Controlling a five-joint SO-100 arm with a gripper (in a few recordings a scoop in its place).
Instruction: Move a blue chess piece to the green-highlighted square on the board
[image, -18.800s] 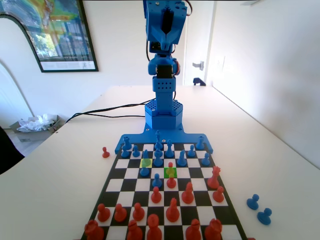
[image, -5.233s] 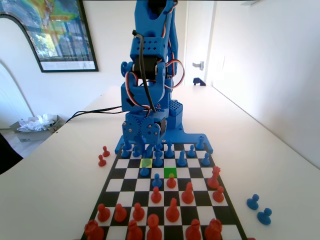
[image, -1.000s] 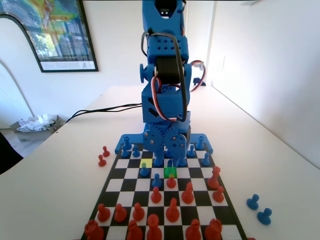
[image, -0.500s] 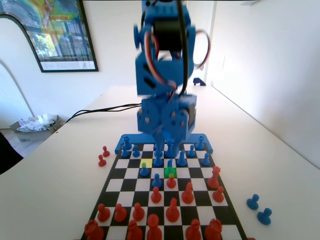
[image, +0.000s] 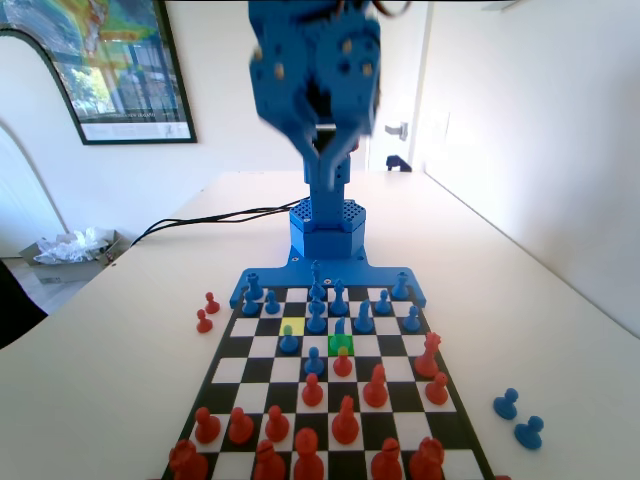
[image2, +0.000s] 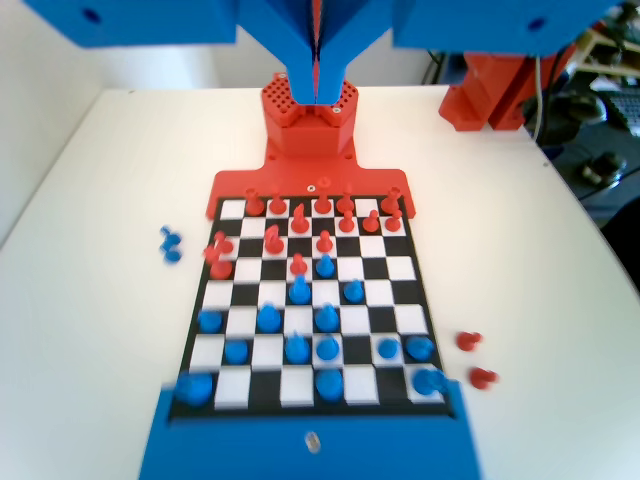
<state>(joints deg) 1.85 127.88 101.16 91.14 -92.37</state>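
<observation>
So you're pulling the arm way back up right now. The gripper (image: 325, 150) is sitting high in the upper middle of the fixed view, a bit blurry from the motion, whereas half a second ago it was hanging low just above the back rows of the board (image: 452, 415). A second ago it was right down over the green-highlighted square (image: 341, 346).

What that's telling you: the blue chess piece (image: 341, 331) is standing on the far part of the green-highlighted square, just below the centre of the fixed view, with a red pawn (image: 342, 362) on the next square toward the camera. Five seconds ago that green square was bare, so the drop looks done and the pawn is staying upright on its own.

The claw is looking pressed together and empty. In the wrist view its two jaws (image2: 316, 50) are meeting in a narrow point at the top centre, nothing between them.

The yellow-highlighted square (image: 292, 326), left of the green one, is sitting bare. Judging from all this, you're basically finished and just retreating to a rest pose.
</observation>
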